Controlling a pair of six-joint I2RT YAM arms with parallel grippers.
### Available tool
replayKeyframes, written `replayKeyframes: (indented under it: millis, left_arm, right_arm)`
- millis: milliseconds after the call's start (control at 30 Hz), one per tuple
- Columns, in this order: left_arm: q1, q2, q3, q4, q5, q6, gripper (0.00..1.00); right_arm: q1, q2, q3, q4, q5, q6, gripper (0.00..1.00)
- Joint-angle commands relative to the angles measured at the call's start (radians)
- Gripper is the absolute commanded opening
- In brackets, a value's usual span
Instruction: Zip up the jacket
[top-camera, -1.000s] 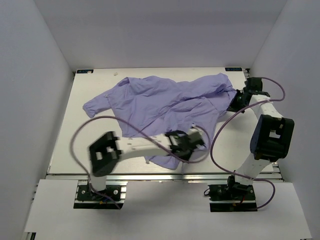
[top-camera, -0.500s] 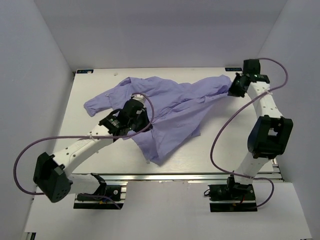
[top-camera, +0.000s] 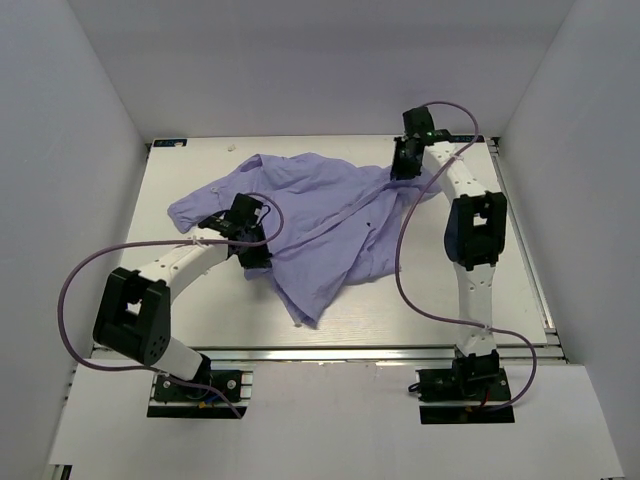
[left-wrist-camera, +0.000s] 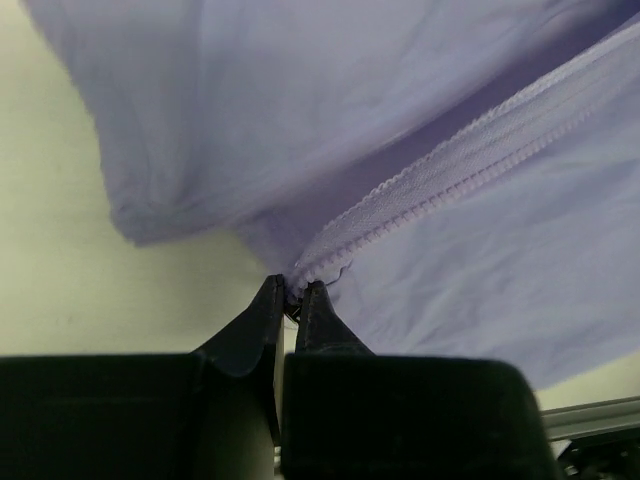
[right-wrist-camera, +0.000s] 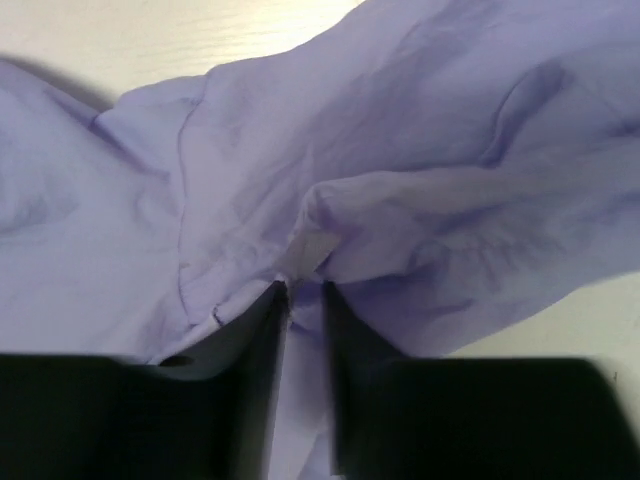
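Step in hand: setup, as I read it. The zip is not run up yet. Jacket (top-camera: 320, 215) lies crumpled across the middle and far part of table (top-camera: 480, 290), with one corner trailing toward the near edge.

Left gripper (left-wrist-camera: 292, 300) is at the jacket's left-centre, jaws together, clamped on the end of zipper (left-wrist-camera: 450, 170). A small dark bit sits between the tips. It could be the slider or pull, too small to say.

Right gripper (right-wrist-camera: 303, 295) sits on the far right part of the jacket. Its jaws are a sliver apart with fabric fold (right-wrist-camera: 315, 235) at the tips. Cannot tell if that fold is pinched or loose.

Next move, my guess:
- Right needs a firm hold on cloth in line with the zipper to keep the track taut.
- Left then draws along the teeth.
- Thin fabric will likely bunch or snag if the track goes slack.

View differences:
- **Top:** shows the layout, both arms reaching in from opposite sides and the cloth drawn out straight between them. Jaw state is not readable there, but the zipper line is.
- **Left wrist:** only view with the teeth, a pale band running up and right from the tips. Whether both halves are meshed is unclear.
- **Right wrist:** shows the jaw gap and fold, plus bare table at the far edge. No zipper is in sight there.
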Motion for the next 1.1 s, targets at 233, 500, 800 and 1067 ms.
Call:
replayKeyframes:
  millis: [233,500,800,1067]
  left_arm:
    - [0.005,-0.074,0.013,-0.201,-0.081,-0.046,0.98]
    - [0.005,-0.143,0.129,-0.140,-0.127,0.012,0.98]
    - [0.022,0.332,0.585,-0.143,-0.294,0.166,0.98]
    - [0.082,0.693,0.864,-0.209,-0.315,0.203,0.98]
  right_arm:
    - [0.118,-0.205,-0.084,0.031,-0.119,-0.181,0.89]
    - [0.280,-0.656,-0.827,0.170,-0.039,0.033,0.89]
    - [0.356,-0.687,-1.017,0.313,-0.084,0.145,0.89]
    - [0.334,-0.491,-0.950,0.267,-0.056,0.161,0.89]
